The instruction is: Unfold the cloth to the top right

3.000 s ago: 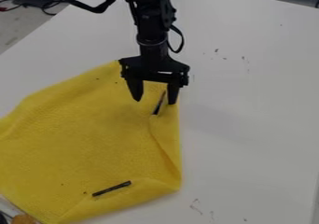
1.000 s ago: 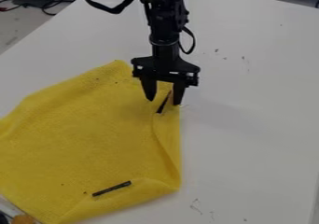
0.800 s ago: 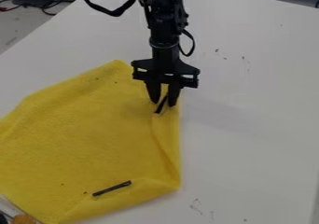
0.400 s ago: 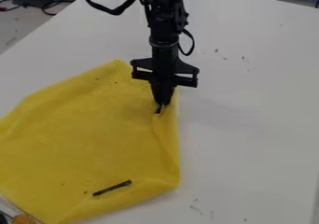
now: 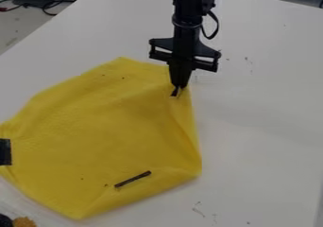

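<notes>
Currently fingers (image 5: 180, 74) clenched on yellow cloth (image 5: 114, 126) at its upper-right corner, pinched bit hidden; black patch (image 5: 5, 152) at cloth's left, cut off.

Way through over white table (image 5: 265, 126), right of yellow cloth (image 5: 107, 126); black arm (image 5: 187, 25) blocks cloth's top-right corner.

Cloth (image 5: 107, 126) partly hidden behind hand (image 5: 180, 87); black patch (image 5: 5, 152) cut by left edge, orange lump (image 5: 24, 222) by bottom.
</notes>
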{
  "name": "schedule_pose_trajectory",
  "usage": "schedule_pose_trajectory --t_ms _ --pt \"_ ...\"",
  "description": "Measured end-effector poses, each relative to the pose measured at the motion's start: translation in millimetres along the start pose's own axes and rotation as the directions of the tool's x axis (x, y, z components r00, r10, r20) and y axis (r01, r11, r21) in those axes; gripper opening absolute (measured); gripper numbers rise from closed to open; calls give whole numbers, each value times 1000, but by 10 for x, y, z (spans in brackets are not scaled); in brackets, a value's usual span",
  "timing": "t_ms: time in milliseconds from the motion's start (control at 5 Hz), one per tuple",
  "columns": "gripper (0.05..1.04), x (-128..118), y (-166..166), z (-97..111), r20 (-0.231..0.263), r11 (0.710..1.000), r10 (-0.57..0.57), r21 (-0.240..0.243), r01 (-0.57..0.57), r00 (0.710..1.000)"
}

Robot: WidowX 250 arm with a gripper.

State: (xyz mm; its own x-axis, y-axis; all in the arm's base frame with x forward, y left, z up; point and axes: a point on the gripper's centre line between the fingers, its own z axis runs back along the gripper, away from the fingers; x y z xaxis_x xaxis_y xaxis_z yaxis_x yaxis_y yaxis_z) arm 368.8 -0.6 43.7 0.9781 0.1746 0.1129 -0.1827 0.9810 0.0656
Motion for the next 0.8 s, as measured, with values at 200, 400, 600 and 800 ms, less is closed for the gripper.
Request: schedule_pose_trajectory --t_ms 200,400,600,800 --pt "78 75 -167 23 27 1000 -9 -27 10 1000" --pt "232 81 -318 -81 36 998 -9 -55 11 999" --pt "494 90 -445 -192 27 995 -12 -94 14 1000" --pt "802 176 -582 -163 45 991 -1 -137 7 999"
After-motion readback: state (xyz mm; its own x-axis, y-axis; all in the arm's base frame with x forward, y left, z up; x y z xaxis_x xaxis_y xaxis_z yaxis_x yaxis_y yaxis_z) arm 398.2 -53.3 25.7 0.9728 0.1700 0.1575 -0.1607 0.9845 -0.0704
